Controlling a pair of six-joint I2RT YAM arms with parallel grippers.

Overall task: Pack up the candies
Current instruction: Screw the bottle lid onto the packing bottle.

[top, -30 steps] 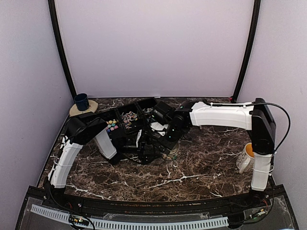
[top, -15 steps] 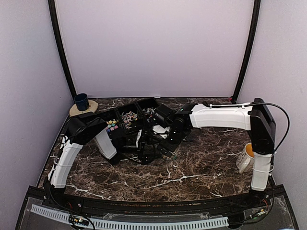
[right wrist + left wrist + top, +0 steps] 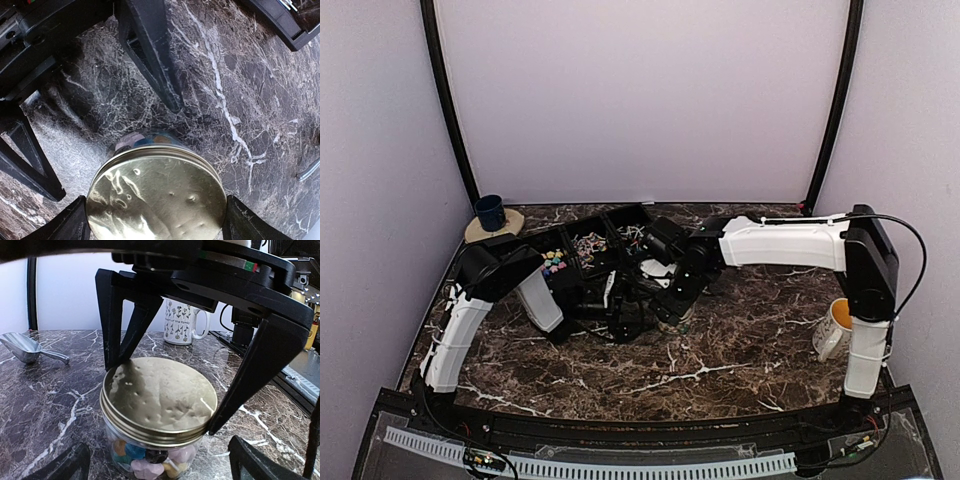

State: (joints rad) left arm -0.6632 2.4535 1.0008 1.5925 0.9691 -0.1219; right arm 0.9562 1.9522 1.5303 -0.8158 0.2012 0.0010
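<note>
Quick one from the remote seat: the candies [image 3: 134,450] I can see best are already inside the glass jar [image 3: 192,455], pink, blue and pale lumps piled against the clear wall, and there are more of them loose in the black tray [image 3: 620,213] behind the jar. The jar stands upright on the dark marble-look counter [image 3: 50,405], brown with white veins. A gold metal lid [image 3: 160,395] sits on top of the jar, round, shiny and a bit dimpled, with a ribbed rim, so my guess is we're at the screwing-down bit. The left tool [image 3: 159,457] is spread as wide as it goes, one finger low on each side of the jar and clear of the glass, gripping nothing. It reads to me like it's parked there to brace the jar if it starts to spin. The right tool [image 3: 156,200] comes down from above the jar with its fingers spread wide around the lid, pads right at the rim. I honestly can't tell whether it has a real pinch on the lid or is just kissing the edge. Smooth metal against hard black fingers looks slippy to me. A scoop [image 3: 27,347] of bare metal lies well off to one side of the jar, and a flowery white mug [image 3: 182,322] stands beyond it.
</note>
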